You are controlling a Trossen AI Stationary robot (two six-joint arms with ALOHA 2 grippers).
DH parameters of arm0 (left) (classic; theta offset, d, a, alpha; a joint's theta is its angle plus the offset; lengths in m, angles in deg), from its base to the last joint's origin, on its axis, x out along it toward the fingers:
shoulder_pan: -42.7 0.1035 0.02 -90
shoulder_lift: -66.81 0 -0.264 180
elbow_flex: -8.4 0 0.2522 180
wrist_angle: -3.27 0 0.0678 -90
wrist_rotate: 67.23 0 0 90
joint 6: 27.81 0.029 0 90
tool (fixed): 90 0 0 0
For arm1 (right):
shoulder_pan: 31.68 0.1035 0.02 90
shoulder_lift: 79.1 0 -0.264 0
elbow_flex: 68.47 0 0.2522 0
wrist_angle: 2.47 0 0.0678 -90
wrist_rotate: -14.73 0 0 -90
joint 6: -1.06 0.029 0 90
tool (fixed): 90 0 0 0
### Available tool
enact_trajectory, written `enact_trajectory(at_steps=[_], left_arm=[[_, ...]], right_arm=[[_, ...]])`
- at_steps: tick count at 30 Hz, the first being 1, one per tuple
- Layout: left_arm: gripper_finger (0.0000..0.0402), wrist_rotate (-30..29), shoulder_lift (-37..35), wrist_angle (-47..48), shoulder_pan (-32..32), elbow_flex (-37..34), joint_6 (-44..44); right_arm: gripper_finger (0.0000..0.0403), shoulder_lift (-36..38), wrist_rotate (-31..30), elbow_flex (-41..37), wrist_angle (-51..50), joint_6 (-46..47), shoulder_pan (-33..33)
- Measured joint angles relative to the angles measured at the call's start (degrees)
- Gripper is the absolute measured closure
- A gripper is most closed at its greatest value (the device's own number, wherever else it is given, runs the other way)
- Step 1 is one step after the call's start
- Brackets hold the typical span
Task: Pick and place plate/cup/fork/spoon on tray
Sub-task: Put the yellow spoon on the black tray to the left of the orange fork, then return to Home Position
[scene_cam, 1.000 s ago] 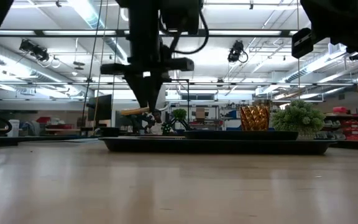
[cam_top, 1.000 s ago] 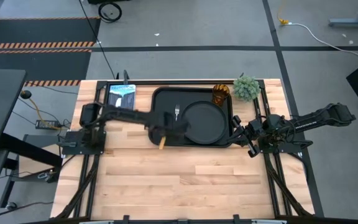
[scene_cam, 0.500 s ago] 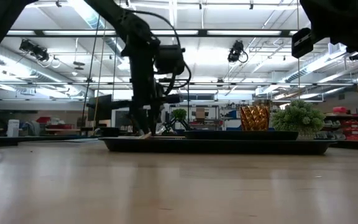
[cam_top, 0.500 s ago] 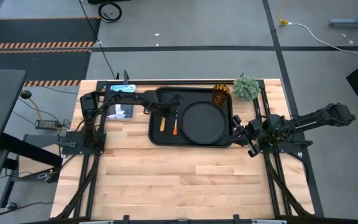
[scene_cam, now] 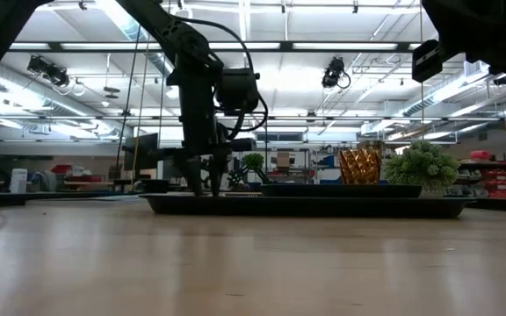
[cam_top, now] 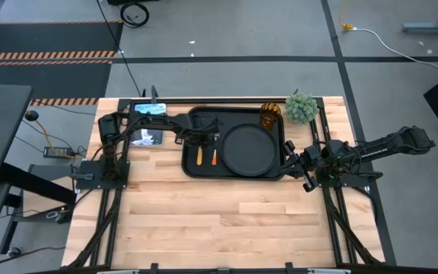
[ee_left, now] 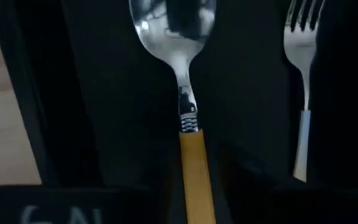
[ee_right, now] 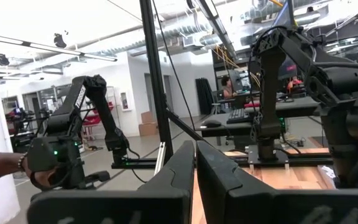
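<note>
The spoon (cam_top: 199, 155) lies flat in the left part of the black tray (cam_top: 204, 114), with the fork (cam_top: 214, 157) beside it. In the left wrist view the spoon's bowl (ee_left: 173, 25) points away and the fork's tines (ee_left: 301, 25) show beside it. My left gripper (cam_top: 202, 140) points down just above the spoon, open, with a finger on either side of the handle (ee_left: 194, 168); I see no touch. The round plate (cam_top: 247, 148) lies in the tray's right part. The amber cup (cam_top: 270, 114) stands in the tray's far right corner. My right gripper (cam_top: 291, 160) waits, shut, at the tray's right edge.
A small green plant (cam_top: 301, 106) stands beyond the tray's far right corner, next to the cup. A blue-white card (cam_top: 147, 125) lies at the far left under my left arm. Bare wooden table (cam_top: 226, 221) stretches in front of the tray.
My left gripper has carried the spoon from above the tray's near left edge toward the far edge and down into the tray. The spoon first touched down tilted and now lies flat beside the fork. The gripper has since moved slightly toward the near edge while the spoon stayed.
</note>
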Motion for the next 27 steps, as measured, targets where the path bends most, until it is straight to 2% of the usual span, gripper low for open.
enact_trajectory(at_steps=[5,9,13,17,21,27], left_arm=[[0.0253,0.4,-0.1,0.0,0.0,0.0,2.2],[0.0255,1.7,-1.4,0.6,-0.1,0.0,5.5],[0.0259,0.4,-3.6,1.6,-0.6,0.1,10.9],[0.026,-4.9,-6.2,-0.3,-2.0,0.1,24.0],[0.026,-9.6,-7.5,-5.4,-3.9,0.1,43.8],[0.026,-14.4,-7.6,-19.8,-6.0,0.1,65.8]], right_arm=[[0.038,0.0,0.0,0.0,0.0,0.0,0.0],[0.038,0.0,0.0,0.0,0.0,-0.2,-0.3],[0.038,0.0,-0.1,0.0,-0.6,-3.4,-1.5],[0.038,-0.1,-0.3,0.0,-0.9,-5.7,-3.1],[0.038,-0.1,-2.4,0.0,-1.7,-6.1,-4.6],[0.038,-0.1,-13.3,0.0,-8.5,-6.1,-6.3]])
